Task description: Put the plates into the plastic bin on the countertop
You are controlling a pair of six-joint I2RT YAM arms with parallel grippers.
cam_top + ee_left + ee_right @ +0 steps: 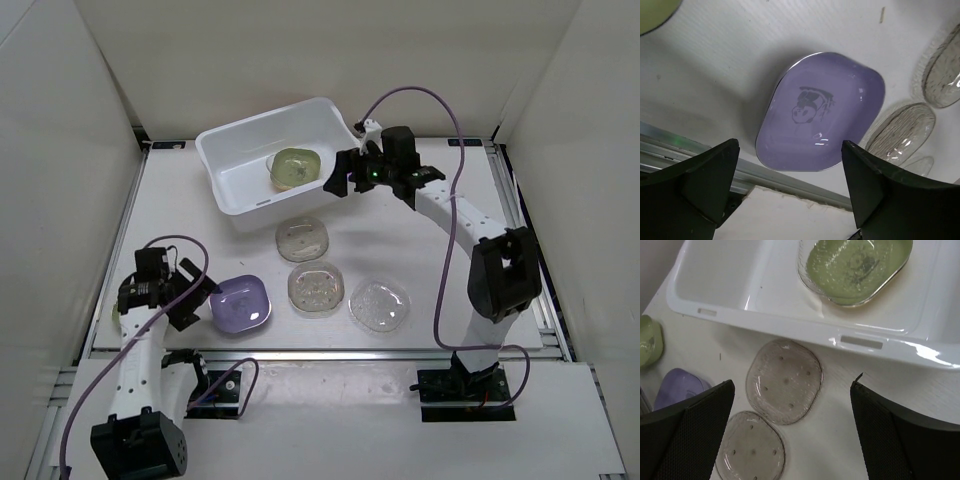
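The white plastic bin [240, 160] stands at the back of the countertop [440, 270] with a green plate [297, 168] lying inside it [855, 270]. A purple plate [240, 304] with a cartoon print [822, 112] lies near the front rail. Three clear plates [302, 239] [317, 287] [379, 305] lie in the middle. My left gripper [188, 297] hovers open just left of the purple plate, nothing between its fingers [790, 185]. My right gripper [345, 176] is open and empty above the bin's near right rim, over a clear plate [785, 380].
Another green plate shows only at the edge of the wrist views [655, 12] [649, 340], left of the purple one. White panels wall the table. A metal rail [670, 142] runs along the front edge. Purple cables loop off both arms.
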